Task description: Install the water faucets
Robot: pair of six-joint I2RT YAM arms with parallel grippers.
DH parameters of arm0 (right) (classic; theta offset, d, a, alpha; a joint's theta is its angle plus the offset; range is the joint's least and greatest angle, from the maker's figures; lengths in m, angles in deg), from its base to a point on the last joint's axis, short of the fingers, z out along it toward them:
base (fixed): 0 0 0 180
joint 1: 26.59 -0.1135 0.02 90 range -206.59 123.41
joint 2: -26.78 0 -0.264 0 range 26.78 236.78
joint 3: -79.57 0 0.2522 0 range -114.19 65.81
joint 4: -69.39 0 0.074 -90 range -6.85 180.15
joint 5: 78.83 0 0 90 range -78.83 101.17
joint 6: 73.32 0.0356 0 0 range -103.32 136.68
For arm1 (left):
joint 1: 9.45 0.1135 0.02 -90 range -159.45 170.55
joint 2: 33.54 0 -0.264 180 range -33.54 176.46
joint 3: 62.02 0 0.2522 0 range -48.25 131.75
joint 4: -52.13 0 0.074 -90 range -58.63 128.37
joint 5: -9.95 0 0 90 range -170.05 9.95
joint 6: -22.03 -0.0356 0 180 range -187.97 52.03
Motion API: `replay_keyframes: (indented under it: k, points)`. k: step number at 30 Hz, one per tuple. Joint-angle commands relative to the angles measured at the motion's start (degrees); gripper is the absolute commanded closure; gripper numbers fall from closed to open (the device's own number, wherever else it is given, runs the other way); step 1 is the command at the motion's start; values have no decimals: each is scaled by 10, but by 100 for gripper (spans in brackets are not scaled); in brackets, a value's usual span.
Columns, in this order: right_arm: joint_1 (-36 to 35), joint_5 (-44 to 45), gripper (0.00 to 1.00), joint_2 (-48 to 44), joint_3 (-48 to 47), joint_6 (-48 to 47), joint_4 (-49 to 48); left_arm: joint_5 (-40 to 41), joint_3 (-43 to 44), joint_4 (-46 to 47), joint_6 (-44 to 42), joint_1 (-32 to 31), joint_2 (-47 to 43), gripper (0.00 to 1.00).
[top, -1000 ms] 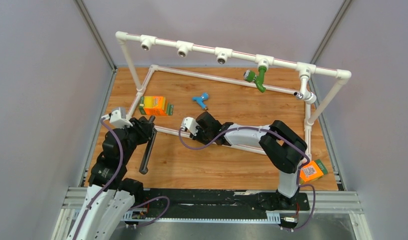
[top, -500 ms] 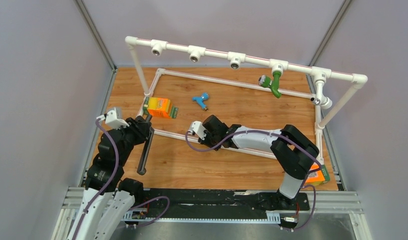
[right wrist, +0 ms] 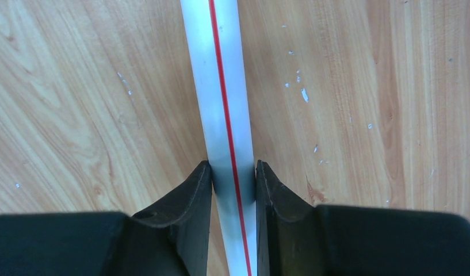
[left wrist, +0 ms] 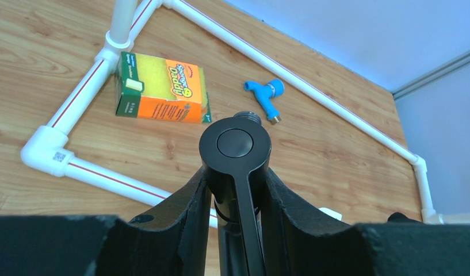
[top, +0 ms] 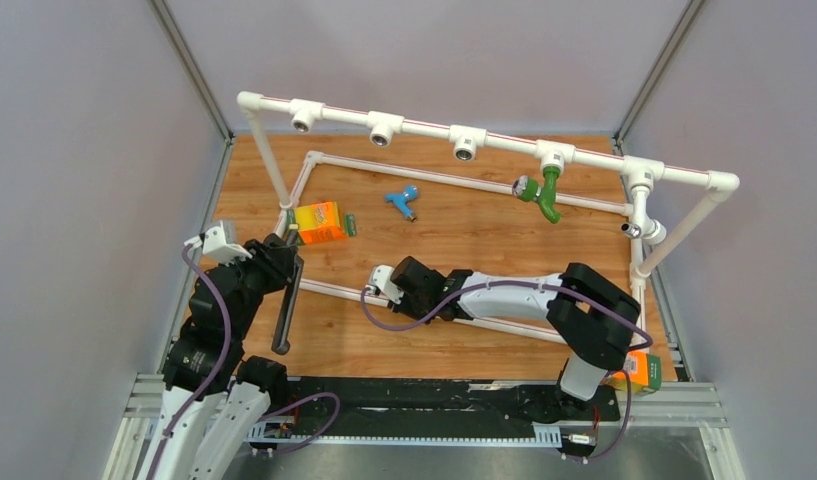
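Orange box (left wrist: 161, 87) top face: "Daddy" is showing in large rounded letters beside a smiling face. A smaller word above it is looking like "Scrub". The box is lying toward the tabletop's far left corner.
Orange box green side: fine print is running along it, too small to read.
White pipe elbow (left wrist: 45, 150): it is carrying a small square code sticker, toward the tabletop's left edge.
Second orange box (top: 642, 369): it is sitting at the tabletop's near right corner, its print unreadable.

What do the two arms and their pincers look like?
Both arms mix black joints with white links: the left arm and the right arm. A purple cable runs along each to a small white camera box. The pincer fingers are matte black and tapered.
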Motion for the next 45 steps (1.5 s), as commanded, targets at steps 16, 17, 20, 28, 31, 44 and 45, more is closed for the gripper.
replay_keyframes:
  k: [16, 17, 20, 28, 31, 44, 45]
  points:
    - [-16, -73, 0, -236, -76, 50, 65, -57, -28, 106, 75, 2, 9, 100]
    - [-16, -91, 0, -245, -84, 45, 64, -57, -28, 105, 75, 3, 8, 100]
    - [-16, -122, 0, -255, -119, 29, 63, -60, -32, 99, 76, 3, 2, 100]
    - [-11, -18, 0, -195, -300, -39, 147, -59, -4, 98, 56, 3, 5, 100]
    - [8, 17, 0, -179, -361, -74, 172, -61, 14, 105, 54, 2, 15, 100]
    - [203, -99, 4, -89, -593, -234, 251, -130, 116, 198, 127, 3, 137, 100]
    - [215, -103, 4, -74, -600, -247, 251, -132, 123, 206, 133, 2, 152, 100]
